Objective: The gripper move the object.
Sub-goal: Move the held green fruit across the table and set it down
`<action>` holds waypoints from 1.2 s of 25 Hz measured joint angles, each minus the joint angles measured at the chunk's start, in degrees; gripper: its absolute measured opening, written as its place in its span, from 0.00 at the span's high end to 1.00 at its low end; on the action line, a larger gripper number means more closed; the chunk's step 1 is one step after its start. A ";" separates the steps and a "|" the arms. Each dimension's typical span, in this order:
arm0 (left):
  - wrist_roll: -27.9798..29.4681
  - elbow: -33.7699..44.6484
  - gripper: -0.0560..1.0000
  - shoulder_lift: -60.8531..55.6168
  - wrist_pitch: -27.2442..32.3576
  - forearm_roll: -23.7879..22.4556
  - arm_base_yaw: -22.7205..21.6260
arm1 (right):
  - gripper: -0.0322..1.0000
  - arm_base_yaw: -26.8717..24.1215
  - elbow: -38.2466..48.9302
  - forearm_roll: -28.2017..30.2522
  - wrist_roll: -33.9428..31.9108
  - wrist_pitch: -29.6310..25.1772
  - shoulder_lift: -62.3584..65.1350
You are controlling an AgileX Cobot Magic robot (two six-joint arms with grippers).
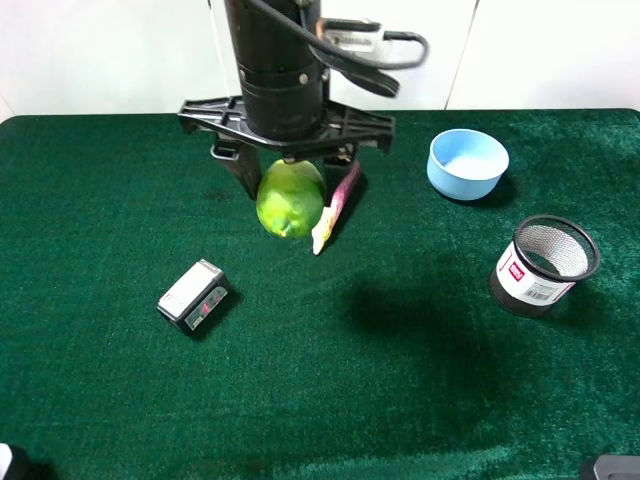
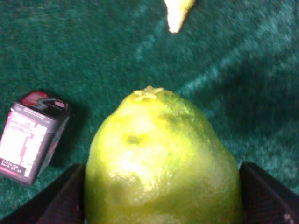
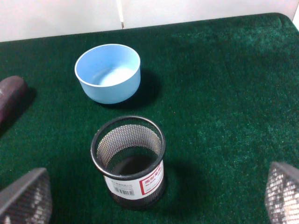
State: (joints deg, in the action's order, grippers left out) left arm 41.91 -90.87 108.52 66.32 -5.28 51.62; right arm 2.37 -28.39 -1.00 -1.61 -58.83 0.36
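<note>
My left fingers are closed onto the round yellow-green lime-like fruit, one dark pad against each flank. Its nub end points out past the tips. The fruit fills the whole gap, so the opening is only as wide as the fruit itself. It hangs well clear of the dark green felt desk.

Below the fingers, on the side toward my other arm, lies the long purple-and-cream eggplant. It does not touch the fruit. The small silver box lies further out on the opposite side, well apart.

My right fingers stand wide apart with nothing between them. The black wire-mesh cup stands upright just beyond them, and the pale blue plastic bowl sits past that.

My main worry is slip. The skin looks smooth and the body is rounded, so if the pads sit off its widest part, a quick lift or swing could squeeze it out forward. It would then roll freely on the felt. A low sideways move toward the eggplant could also shove or spin the eggplant. A low carry toward the box could clip it.
</note>
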 joint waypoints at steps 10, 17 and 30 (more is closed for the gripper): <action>-1.98 4.77 0.32 -0.30 0.00 -1.24 3.76 | 0.30 0.00 0.00 0.00 0.00 0.00 0.00; 0.38 14.42 0.32 -2.67 0.00 -3.31 3.76 | 0.30 0.00 0.00 0.00 0.00 0.00 0.00; 0.42 24.88 0.32 -2.68 -7.88 -5.11 3.76 | 0.30 0.00 0.00 0.00 0.00 0.00 0.00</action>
State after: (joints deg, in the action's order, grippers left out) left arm 42.33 -65.99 105.85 58.44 -10.39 55.38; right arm 2.37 -28.39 -1.00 -1.61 -58.83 0.36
